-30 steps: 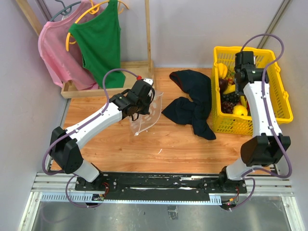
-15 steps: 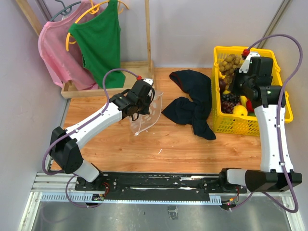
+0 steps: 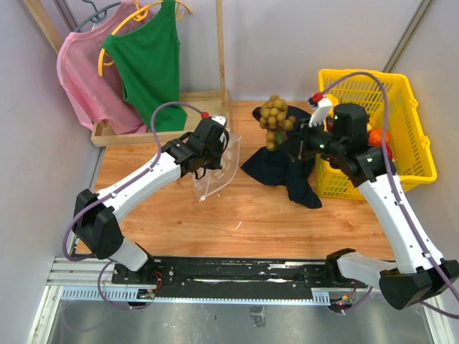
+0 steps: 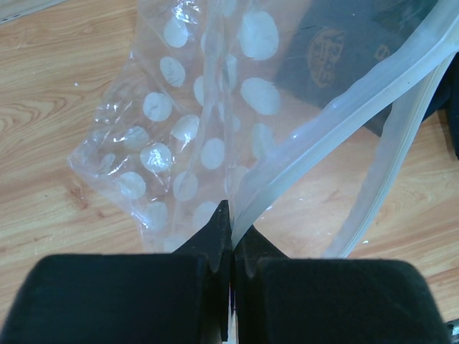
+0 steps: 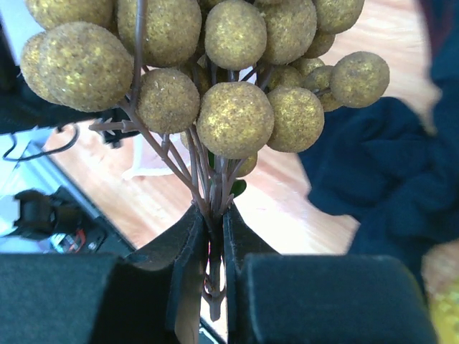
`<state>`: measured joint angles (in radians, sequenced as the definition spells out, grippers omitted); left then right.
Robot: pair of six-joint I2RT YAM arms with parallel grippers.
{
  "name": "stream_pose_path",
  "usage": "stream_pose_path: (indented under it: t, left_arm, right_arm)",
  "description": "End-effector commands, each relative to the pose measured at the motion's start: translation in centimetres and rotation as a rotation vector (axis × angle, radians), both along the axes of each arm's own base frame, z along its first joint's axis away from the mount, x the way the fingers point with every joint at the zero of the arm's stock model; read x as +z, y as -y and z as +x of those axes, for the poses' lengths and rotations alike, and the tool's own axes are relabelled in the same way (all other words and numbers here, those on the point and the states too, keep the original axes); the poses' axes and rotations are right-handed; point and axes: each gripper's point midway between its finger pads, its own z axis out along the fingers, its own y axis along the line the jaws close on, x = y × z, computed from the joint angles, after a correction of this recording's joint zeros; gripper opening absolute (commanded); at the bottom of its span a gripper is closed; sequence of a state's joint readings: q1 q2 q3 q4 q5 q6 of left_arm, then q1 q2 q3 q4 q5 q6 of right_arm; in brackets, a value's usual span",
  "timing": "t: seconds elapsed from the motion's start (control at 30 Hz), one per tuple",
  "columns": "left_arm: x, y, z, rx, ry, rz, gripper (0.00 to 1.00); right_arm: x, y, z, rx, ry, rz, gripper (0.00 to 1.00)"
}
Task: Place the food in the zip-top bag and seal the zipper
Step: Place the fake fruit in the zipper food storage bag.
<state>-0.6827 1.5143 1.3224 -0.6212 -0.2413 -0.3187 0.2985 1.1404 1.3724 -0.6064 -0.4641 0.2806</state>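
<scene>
Longan cluster [image 3: 275,115] is in the air over the far end of the dark cloth [image 3: 281,166]. It sits between the yellow basket [image 3: 412,122] and the zip-top bag [image 3: 217,169], apart from both. Right gripper [image 5: 214,223] has it by the stem bundle: fingers nearly closed, stems pinched between them, fruit fanning out beyond the tips. Left gripper [image 4: 231,228] is clamped fully down on the bag's edge, right at the zipper [image 4: 344,107], with no gap visible between the fingers. Bag is clear with white dots, held up off the table [image 3: 237,215] on that side, lower part resting on the wood. Zipper strips are parted in the left wrist view, so the mouth is open, facing toward the cloth. Rest of the food: some yellow, orange and red pieces show in the basket behind the right arm; can't make out the others. Pink top [image 3: 82,79] and green top [image 3: 147,64] hang at far left.
</scene>
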Motion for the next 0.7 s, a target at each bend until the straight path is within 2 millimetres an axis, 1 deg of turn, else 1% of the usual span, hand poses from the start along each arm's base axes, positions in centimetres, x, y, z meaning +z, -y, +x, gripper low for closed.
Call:
stream_pose_path:
  t: [0.0, 0.07, 0.2, 0.33, 0.5, 0.67]
  left_arm:
    - [2.3, 0.6, 0.4, 0.007, 0.048, -0.074, 0.0]
    - [2.6, 1.0, 0.5, 0.011, 0.044, -0.095, 0.0]
    - [3.5, 1.7, 0.5, 0.034, 0.034, -0.15, 0.0]
    - [3.7, 2.2, 0.5, 0.069, 0.012, -0.205, 0.0]
    - [3.9, 3.4, 0.3, 0.083, -0.021, -0.282, 0.0]
    - [4.0, 4.1, 0.3, 0.102, -0.039, -0.336, 0.0]
  right_arm:
    - [1.8, -5.2, -1.5, 0.16, 0.076, 0.152, 0.01]
    - [1.8, -6.4, -2.2, 0.201, 0.094, 0.193, 0.01]
    - [1.6, -8.0, -3.2, 0.25, 0.134, 0.263, 0.01]
    - [1.0, -8.6, -3.9, 0.272, 0.135, 0.31, 0.01]
    - [0.7, -9.3, -4.9, 0.305, 0.126, 0.366, 0.01]
    - [0.2, -9.8, -5.3, 0.311, 0.109, 0.398, 0.01]
